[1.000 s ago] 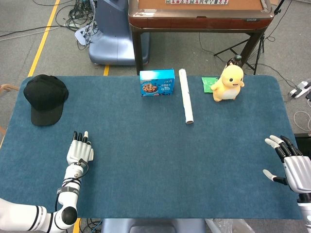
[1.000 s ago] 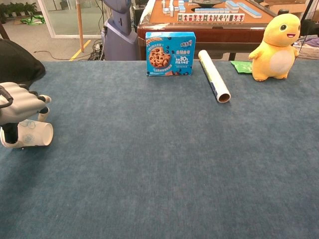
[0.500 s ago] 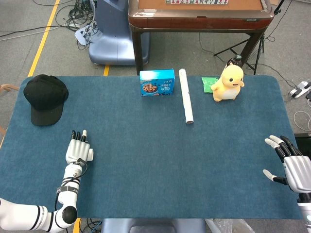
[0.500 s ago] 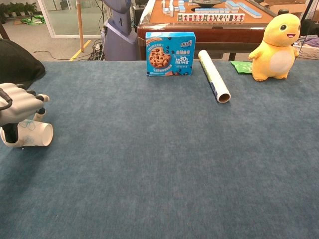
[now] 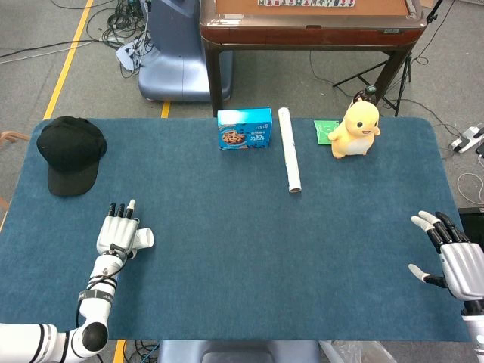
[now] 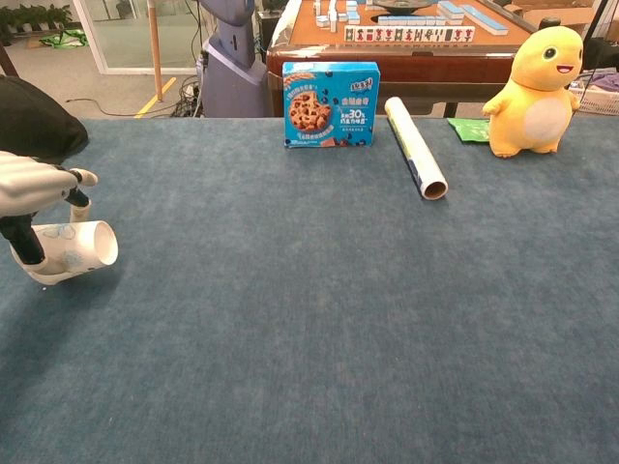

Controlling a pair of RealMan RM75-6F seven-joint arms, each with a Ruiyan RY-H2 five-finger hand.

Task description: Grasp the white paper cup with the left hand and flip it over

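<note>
While the white paper cup [image 6: 73, 249] had lain low against the table [image 5: 249, 257] a second before, half covered by the left hand [image 6: 34, 184], it now sat slightly higher and further right in the chest view, on its side with its open mouth turned to the right and tilted a little upward. In the head view the cup's rim now showed past the hand's right edge, where it had been hidden earlier. The left hand had its fingers draped over the cup from above and its thumb [image 6: 24, 242] reaching down the near side, so the cup was held between them, close to the table's left edge. The left forearm ran back toward the near left corner. The right hand [image 5: 452, 257] had not moved; it rested at the far right edge with fingers spread and nothing in them. The black cap [image 5: 69, 153], cookie box [image 5: 244, 128], roll [image 5: 289, 159] and yellow toy [image 5: 355, 128] stood unchanged.
</note>
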